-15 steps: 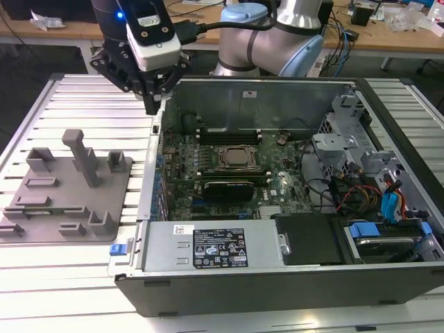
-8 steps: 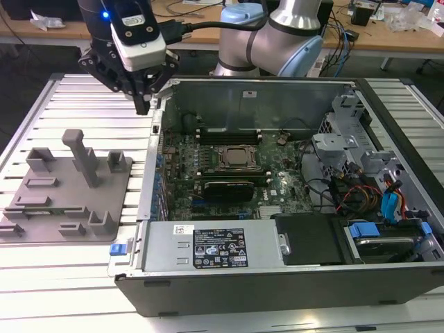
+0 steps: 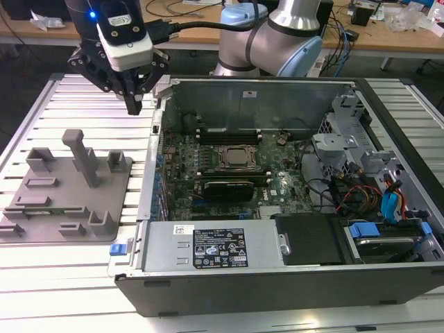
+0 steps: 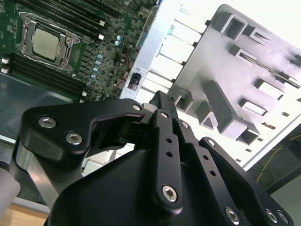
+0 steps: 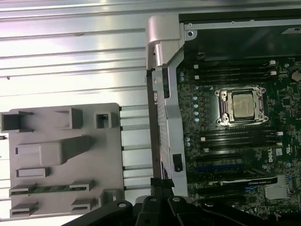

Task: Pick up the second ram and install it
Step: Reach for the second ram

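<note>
In gray holder [image 5: 106, 160] slot, second ram [image 5: 49, 189] (green), claw [image 3: 134, 104] closed

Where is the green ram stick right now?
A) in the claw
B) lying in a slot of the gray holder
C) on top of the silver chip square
B: in the first wrist view the green ram stick lies in a slot of the gray holder.

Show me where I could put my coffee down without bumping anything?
Bare slatted table lies on the camera side of the grey tray and beyond it, at the exterior view's left. The strip between tray and computer case is narrow and holds a blue clip. Inside the case, boards and cables crowd everything.
</note>
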Action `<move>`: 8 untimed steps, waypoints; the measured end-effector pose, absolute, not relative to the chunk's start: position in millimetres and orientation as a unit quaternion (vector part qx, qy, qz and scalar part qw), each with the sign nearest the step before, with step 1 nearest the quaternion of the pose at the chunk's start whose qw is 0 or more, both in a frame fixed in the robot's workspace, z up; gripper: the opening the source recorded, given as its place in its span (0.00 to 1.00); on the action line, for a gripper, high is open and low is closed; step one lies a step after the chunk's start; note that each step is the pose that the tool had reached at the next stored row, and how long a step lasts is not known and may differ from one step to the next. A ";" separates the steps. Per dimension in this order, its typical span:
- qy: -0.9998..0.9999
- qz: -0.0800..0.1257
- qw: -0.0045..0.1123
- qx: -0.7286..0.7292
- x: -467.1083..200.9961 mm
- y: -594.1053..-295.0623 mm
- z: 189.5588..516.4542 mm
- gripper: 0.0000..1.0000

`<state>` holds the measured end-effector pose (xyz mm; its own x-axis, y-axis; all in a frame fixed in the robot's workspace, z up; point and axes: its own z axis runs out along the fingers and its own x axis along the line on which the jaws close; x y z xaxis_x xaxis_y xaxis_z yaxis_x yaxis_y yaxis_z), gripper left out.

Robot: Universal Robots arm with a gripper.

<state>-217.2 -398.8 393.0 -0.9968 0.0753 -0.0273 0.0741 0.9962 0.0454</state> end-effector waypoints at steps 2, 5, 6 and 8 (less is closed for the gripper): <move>0.999 0.022 0.014 0.037 -220.8 -398.8 393.0 0.08; 0.999 0.022 0.015 0.037 -229.3 -398.8 392.9 0.08; 0.999 0.022 0.015 0.037 -230.8 -398.8 392.8 0.08; 0.999 0.022 0.015 0.037 -234.8 -398.8 392.8 0.08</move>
<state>-234.8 -398.8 392.8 -0.9968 0.0753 -0.0275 0.0740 0.9962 0.0454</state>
